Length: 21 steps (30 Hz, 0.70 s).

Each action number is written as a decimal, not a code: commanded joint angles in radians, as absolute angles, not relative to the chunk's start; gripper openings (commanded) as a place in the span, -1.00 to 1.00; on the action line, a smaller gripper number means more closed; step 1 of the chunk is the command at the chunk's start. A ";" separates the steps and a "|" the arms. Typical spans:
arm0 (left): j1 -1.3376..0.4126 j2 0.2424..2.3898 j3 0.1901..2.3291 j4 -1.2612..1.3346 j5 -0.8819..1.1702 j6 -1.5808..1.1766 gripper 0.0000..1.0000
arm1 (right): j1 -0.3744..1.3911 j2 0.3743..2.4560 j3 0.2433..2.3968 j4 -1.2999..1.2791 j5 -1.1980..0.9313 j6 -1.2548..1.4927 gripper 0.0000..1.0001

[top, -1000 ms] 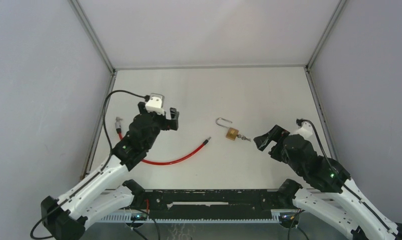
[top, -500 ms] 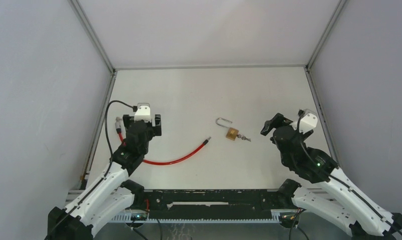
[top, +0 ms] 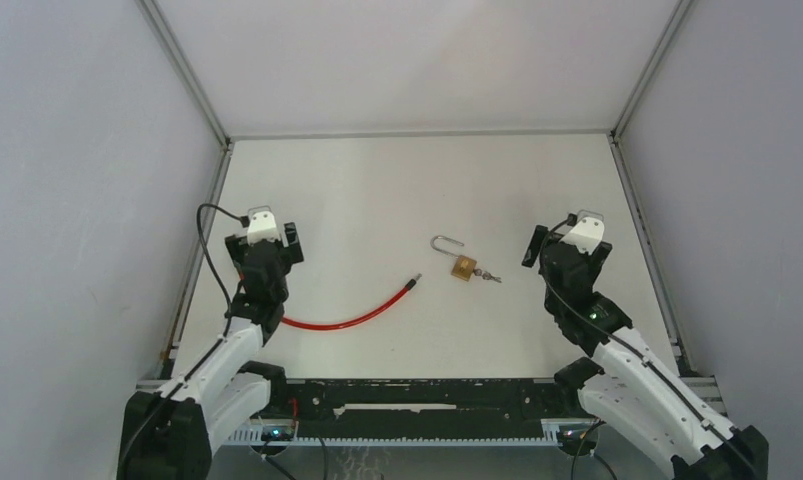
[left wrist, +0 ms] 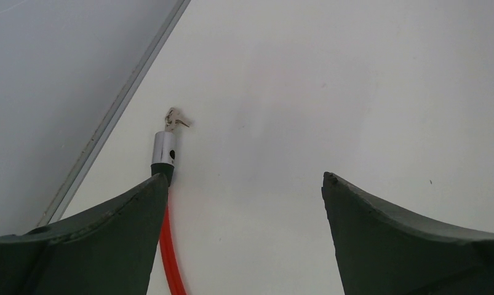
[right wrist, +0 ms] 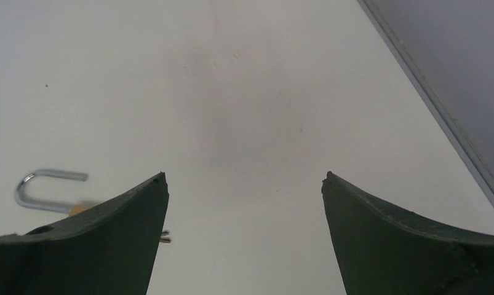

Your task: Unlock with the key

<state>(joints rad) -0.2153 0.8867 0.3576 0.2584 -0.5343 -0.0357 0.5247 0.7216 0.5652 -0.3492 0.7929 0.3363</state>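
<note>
- left gripper (left wrist: pixel 244 178): jaws apart, empty; red cable with silver metal ends (left wrist: pixel 168 246) at its four o'clock
- right gripper (right wrist: pixel 244 177): jaws apart, empty
- small brass padlock (top: pixel 463 266) at its nine o'clock, small silver key (top: pixel 489 276) touching

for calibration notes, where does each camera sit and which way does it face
Top external: above, behind the bases, looking down at table, padlock, red cable; left arm, right arm show.
Left wrist: on left arm, facing the cable's metal end by the left rail; own fingers show.
Right wrist: on right arm, facing the table, padlock shackle lower left; own fingers show.
Shared: top and left wrist, the cable; top and right wrist, the padlock.
</note>
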 commanded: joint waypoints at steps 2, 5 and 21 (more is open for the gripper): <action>-0.139 0.957 0.320 0.504 -0.472 -0.062 0.91 | 0.358 0.650 0.423 0.031 0.384 -0.047 0.98; -0.100 0.999 0.293 0.605 -0.431 -0.075 0.90 | 0.234 0.679 0.379 0.085 0.245 -0.007 0.98; -0.003 1.159 0.218 0.919 -0.208 0.029 0.89 | 0.043 0.953 0.230 0.549 0.037 0.065 0.99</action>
<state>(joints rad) -0.0166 1.1381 0.2413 0.7853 -0.2825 -0.0196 0.0528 0.9066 0.2268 0.3527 0.0814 0.0505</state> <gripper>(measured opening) 0.945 0.992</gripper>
